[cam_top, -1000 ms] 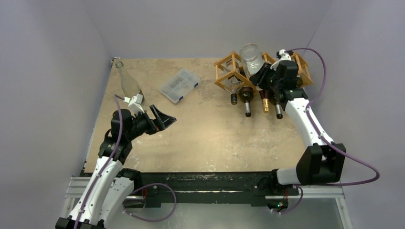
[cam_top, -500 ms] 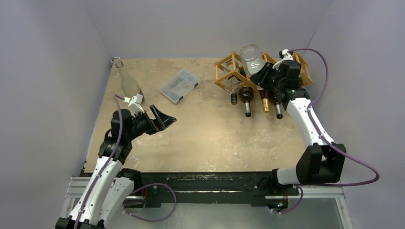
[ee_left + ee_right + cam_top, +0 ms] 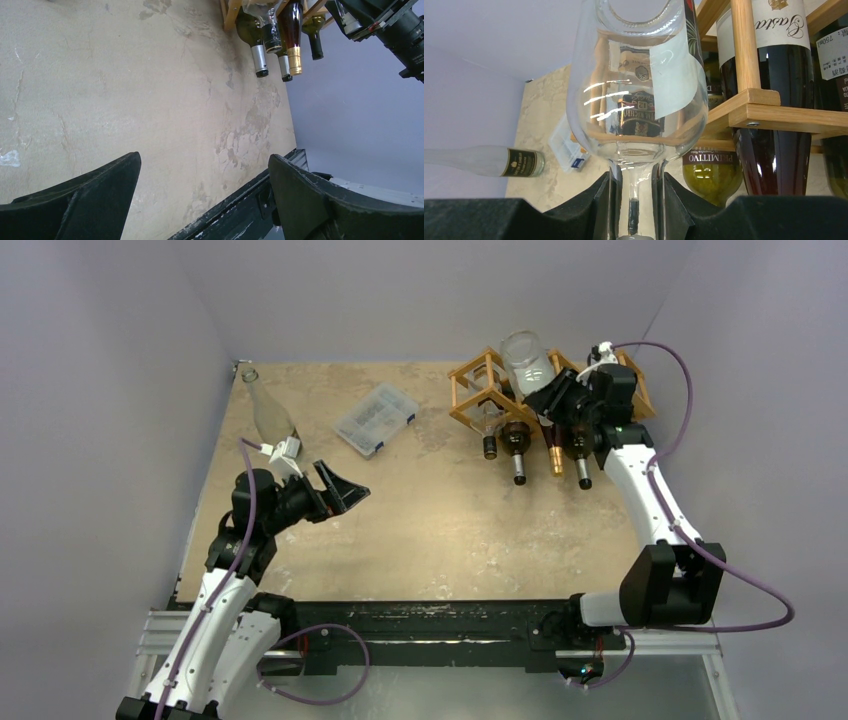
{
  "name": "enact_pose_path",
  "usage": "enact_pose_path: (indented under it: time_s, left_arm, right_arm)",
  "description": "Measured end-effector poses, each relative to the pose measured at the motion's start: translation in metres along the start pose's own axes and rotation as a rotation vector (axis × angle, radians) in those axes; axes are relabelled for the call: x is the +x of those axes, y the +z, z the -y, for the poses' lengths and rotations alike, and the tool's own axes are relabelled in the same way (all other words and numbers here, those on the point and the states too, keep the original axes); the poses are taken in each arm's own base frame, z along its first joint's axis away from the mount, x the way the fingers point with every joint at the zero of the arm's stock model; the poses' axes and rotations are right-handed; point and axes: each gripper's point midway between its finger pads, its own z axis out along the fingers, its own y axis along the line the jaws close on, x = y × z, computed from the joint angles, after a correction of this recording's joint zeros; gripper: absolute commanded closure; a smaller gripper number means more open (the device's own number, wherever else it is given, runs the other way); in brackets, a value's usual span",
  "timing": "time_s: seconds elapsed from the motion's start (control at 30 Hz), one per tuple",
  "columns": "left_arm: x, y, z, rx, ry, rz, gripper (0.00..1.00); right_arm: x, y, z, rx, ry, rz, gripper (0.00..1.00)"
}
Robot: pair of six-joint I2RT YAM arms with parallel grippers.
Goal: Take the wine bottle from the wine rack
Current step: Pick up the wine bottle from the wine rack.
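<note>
Right gripper [image 3: 635, 192], clamped on the neck of the clear wine bottle [image 3: 636, 95], had shifted slightly right in the last second with the bottle base-up above the wine rack [image 3: 754, 107] at far right, so lift-off looked underway; left gripper [image 3: 204, 165] sat wide open, near left.
</note>
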Motion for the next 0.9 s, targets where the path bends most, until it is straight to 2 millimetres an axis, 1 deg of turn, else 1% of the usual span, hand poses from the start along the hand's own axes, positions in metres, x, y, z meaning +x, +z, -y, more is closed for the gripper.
enact_pose_path:
  time_s: [0.33, 0.63, 0.9]
  left_arm:
    - [0.001, 0.001, 0.002, 0.010, 0.004, -0.005, 0.00]
    - [0.003, 0.002, 0.003, 0.011, 0.004, -0.014, 0.00]
    - [0.004, 0.002, 0.003, 0.014, 0.005, -0.018, 0.00]
  right_arm:
    - [-0.002, -0.003, -0.004, -0.031, 0.050, -0.010, 1.00]
    - [-0.004, -0.006, -0.016, -0.084, 0.085, -0.026, 1.00]
    - [-0.004, -0.007, -0.019, -0.098, 0.125, -0.033, 1.00]
